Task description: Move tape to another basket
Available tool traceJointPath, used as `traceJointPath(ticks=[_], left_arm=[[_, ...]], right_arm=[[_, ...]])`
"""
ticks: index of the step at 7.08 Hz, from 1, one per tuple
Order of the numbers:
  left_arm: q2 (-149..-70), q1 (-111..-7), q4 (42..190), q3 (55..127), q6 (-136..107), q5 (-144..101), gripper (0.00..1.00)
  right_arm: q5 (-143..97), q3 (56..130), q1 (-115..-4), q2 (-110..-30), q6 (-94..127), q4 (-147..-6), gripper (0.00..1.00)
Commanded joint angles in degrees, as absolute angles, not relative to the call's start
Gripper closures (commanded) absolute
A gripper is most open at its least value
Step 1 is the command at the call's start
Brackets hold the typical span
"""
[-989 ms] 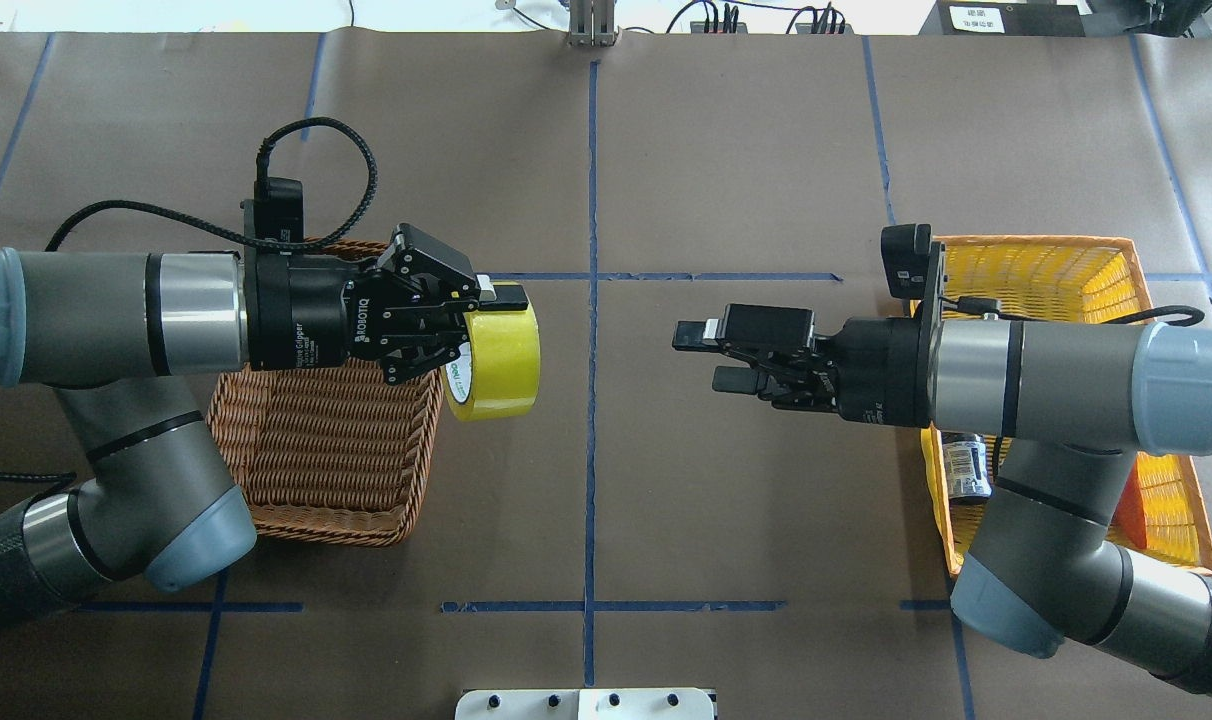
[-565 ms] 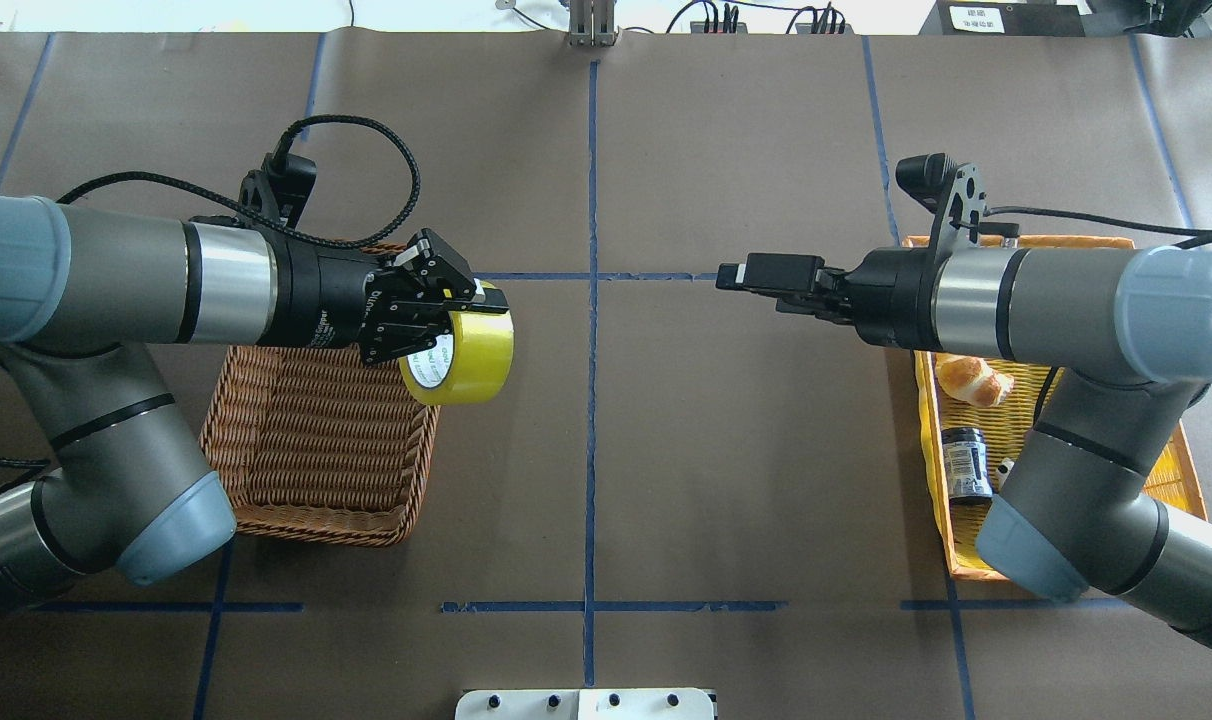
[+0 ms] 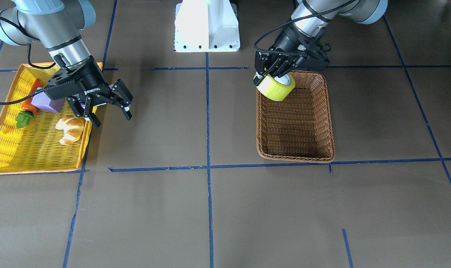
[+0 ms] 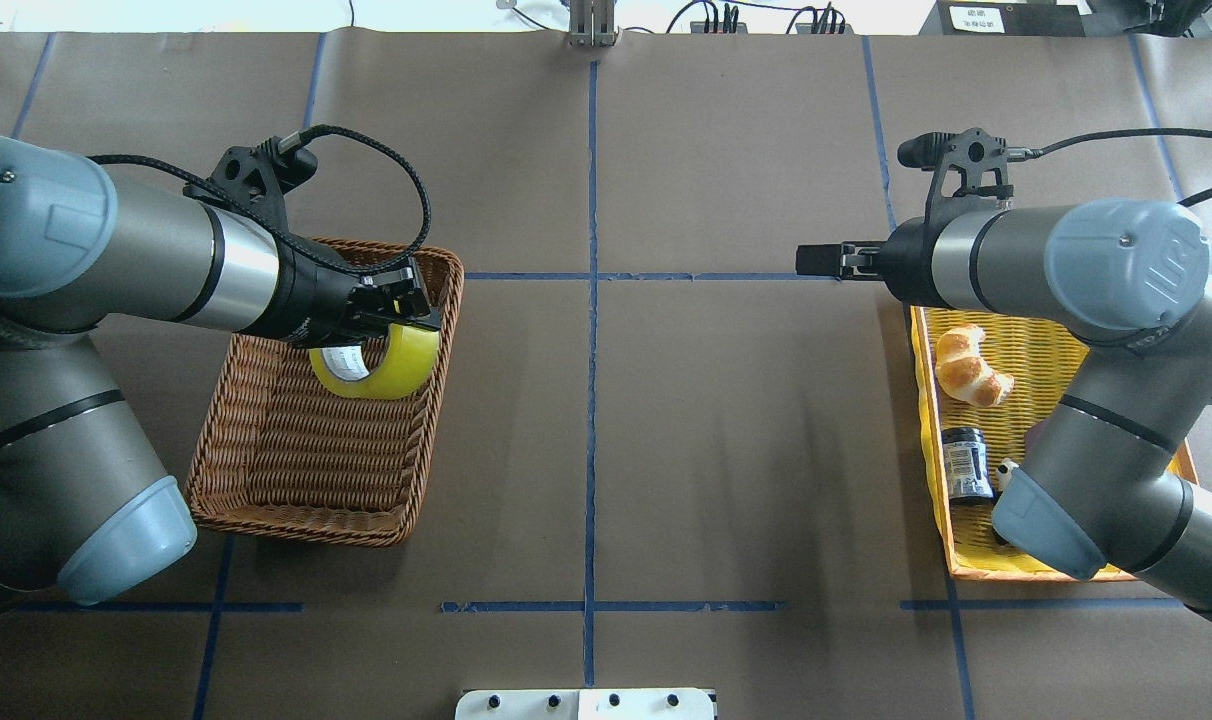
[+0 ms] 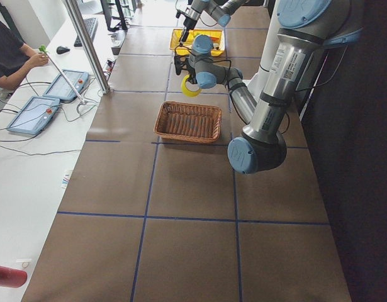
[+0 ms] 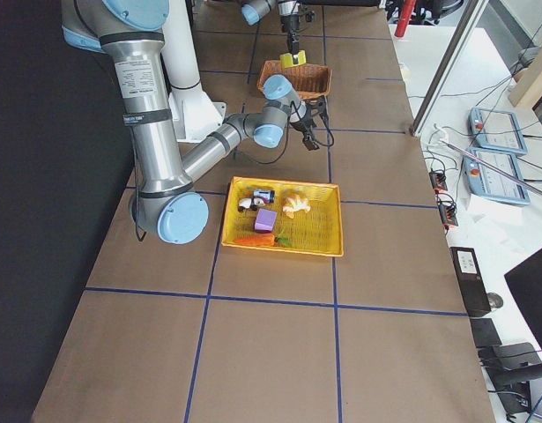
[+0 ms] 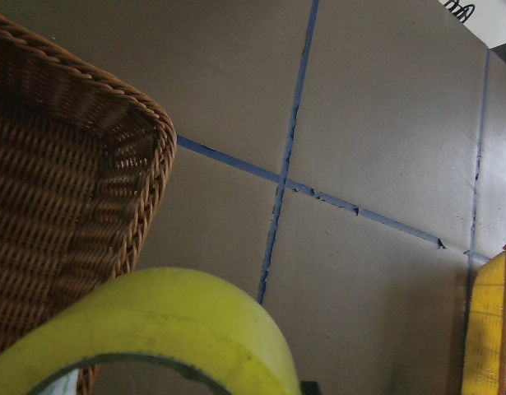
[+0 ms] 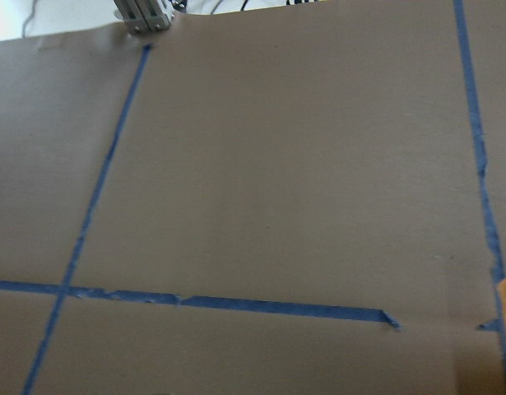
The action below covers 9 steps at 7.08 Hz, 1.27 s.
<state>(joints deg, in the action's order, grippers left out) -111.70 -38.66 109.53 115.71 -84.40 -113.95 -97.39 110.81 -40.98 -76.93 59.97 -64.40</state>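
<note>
From across the table, the left tool (image 3: 271, 76) is clenched on the tape (image 3: 277, 88), one finger inside the roll's core and one outside its wall; the roll hangs tilted over the wicker basket (image 3: 295, 159), at the corner that faces the robot and the table's (image 3: 210, 208) middle; well apart from the wicker basket, the right tool (image 3: 111, 118) hangs with its fingers spread wide and nothing between them, at the edge of a yellow basket (image 3: 32, 172) that holds a croissant (image 3: 71, 128) and a purple block (image 3: 46, 102). From overhead, the roll sits inside the wicker basket's outline, towards its rim on the table-centre side; the right tool shows edge-on, far across the table from the wicker basket. From the table's left end, the roll hangs raised above the wicker basket, clear of its floor. From the left wrist, the roll's yellow wall fills the lower edge, with a corner of the wicker basket just beside and below it.
</note>
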Motion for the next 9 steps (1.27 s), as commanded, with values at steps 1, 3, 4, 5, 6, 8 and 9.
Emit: traceJointPath(ticks=[1, 3, 4, 5, 6, 8, 9], left_arm=[[-109.96, -38.06, 104.24, 114.36, -74.31, -113.91, 0.99], [-109.95, -37.79, 104.5, 108.92, -71.9, -113.56, 0.99], [-110.13, -37.71, 104.85, 107.16, -71.81, -113.38, 0.98], [-110.3, -37.53, 104.85, 105.75, -71.81, -113.29, 0.98], [-110.56, -36.4, 104.85, 104.34, -71.81, -112.94, 0.98], [-110.74, -35.25, 104.42, 103.01, -64.63, -109.43, 0.97], [-110.66, -35.24, 104.5, 101.79, -64.51, -109.25, 0.87]], right_arm=[[-99.74, 110.4, -45.32, -77.08, 43.93, -75.98, 0.0], [-117.42, 110.04, -59.77, -77.69, 26.72, -85.29, 0.0], [-123.95, 108.65, -66.55, -77.96, 16.36, -89.52, 0.0], [-127.32, 106.54, -71.32, -77.96, 7.82, -93.39, 0.0], [-127.53, 105.57, -73.8, -78.66, 1.82, -95.34, 0.0], [-128.22, 105.47, -76.27, -81.81, -1.14, -95.54, 0.0], [-128.93, 105.56, -77.51, -83.22, -1.23, -95.36, 0.0]])
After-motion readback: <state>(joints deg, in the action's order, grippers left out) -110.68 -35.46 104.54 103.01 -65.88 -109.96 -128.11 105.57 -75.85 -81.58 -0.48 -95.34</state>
